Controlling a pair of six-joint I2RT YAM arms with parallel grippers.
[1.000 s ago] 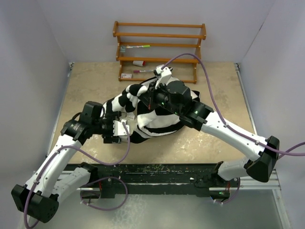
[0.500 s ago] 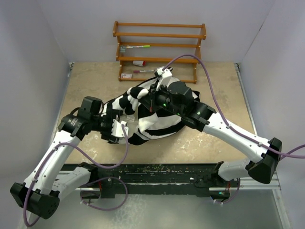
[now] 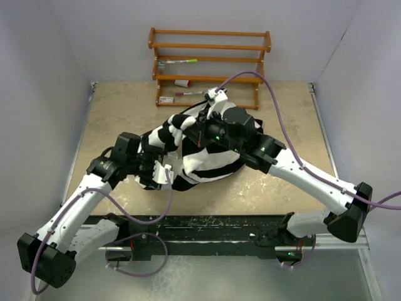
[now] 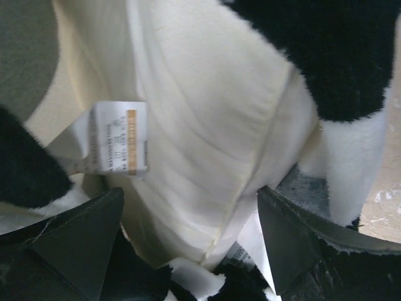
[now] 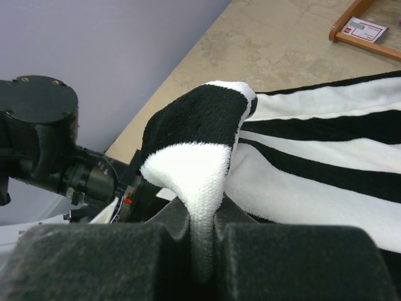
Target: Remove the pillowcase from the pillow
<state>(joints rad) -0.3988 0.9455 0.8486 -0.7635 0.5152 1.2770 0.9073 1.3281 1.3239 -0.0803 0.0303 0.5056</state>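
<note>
Black-and-white striped plush pillowcase [image 3: 210, 160] lies bunched mid-table. Tan tabletop [image 3: 119, 106] shows on its left, right and near sides, and a wooden rack [image 3: 210, 63] stands just beyond it at the far edge. Only the left wrist view shows the cream-white pillow [image 4: 207, 113] and its white care label [image 4: 117, 138], framed by the wide-spread fingers of the left gripper [image 4: 188, 200] at the cover's near-left edge. The right wrist view shows the right gripper [image 5: 202, 226] pinched tight on a raised striped fold.
</note>
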